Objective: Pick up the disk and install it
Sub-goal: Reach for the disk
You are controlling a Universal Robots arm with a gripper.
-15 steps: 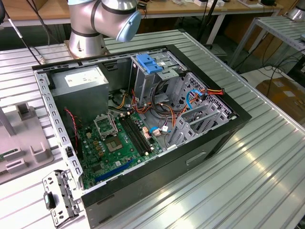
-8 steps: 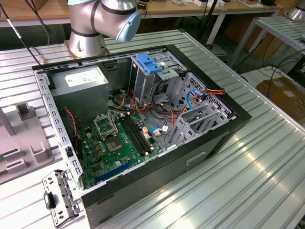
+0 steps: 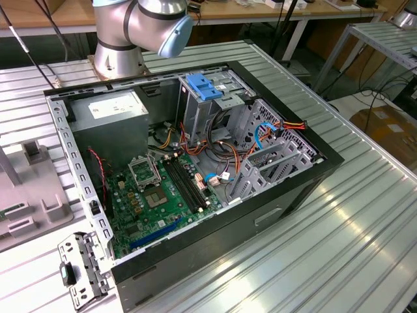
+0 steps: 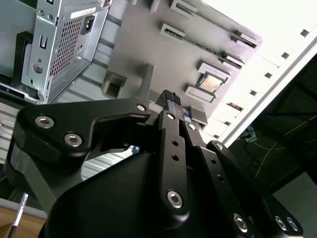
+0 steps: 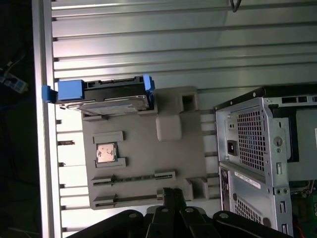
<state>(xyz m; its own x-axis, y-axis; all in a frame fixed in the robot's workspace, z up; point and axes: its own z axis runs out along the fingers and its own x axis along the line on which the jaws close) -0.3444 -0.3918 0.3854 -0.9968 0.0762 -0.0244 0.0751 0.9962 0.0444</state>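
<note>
- The ribbed metal surface (image 3: 365,228) carries everything. This way the work is kept at one level within the arm's (image 3: 140,26) reach.
- The case (image 3: 228,228) is laid on its side with the side panel off, so its inside is open from above. A metal drive cage (image 3: 273,156) is seen there among the cables, and it is judged to be the place meant for the disk.
- A grey tray (image 5: 143,148) is placed just beside the case, outside it. Parts are kept in its slots in fixed positions.
- The disk (image 5: 106,94) is held on its edge in a slot at one end of the tray, with blue rails at both ends. It is probably stood like this so that its flat sides are free to be grasped. It is not yet picked up.
- The pincer (image 5: 172,194) is seen closed on nothing, its tips together. It hangs above the tray's other end, well apart from the disk.
- A small chip (image 5: 105,152) is set flat in its own pocket of the tray, between the disk and the pincer.
</note>
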